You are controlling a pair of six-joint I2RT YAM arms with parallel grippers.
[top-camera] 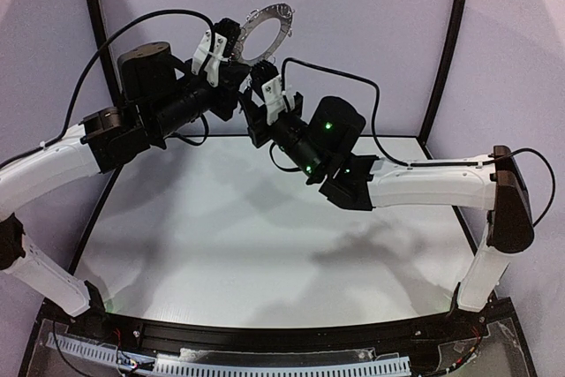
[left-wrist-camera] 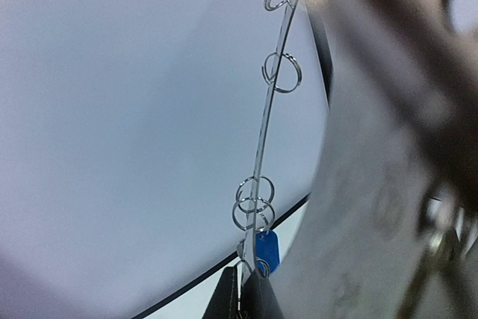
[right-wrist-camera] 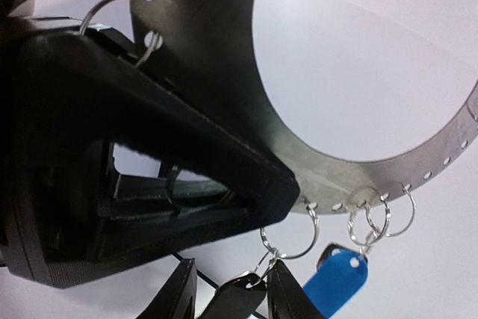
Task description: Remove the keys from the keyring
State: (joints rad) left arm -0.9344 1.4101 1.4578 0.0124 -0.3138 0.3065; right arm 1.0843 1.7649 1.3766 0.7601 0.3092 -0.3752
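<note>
Left fingers [right-wrist-camera: 149,147] clamp keyring [right-wrist-camera: 216,50] aloft. Black key [right-wrist-camera: 239,294] hangs off its lower rim, head between narrowly parted right fingers [right-wrist-camera: 287,296]; blue key [right-wrist-camera: 337,282] beside.

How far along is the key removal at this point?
Done: nothing yet. The blue key and the black key both hang from wire loops on the keyring.
In hand: the left gripper clamps the keyring aloft. The right gripper has its fingers either side of the black key's head; whether they grip it is unclear.
Left: both keys must come off.
</note>
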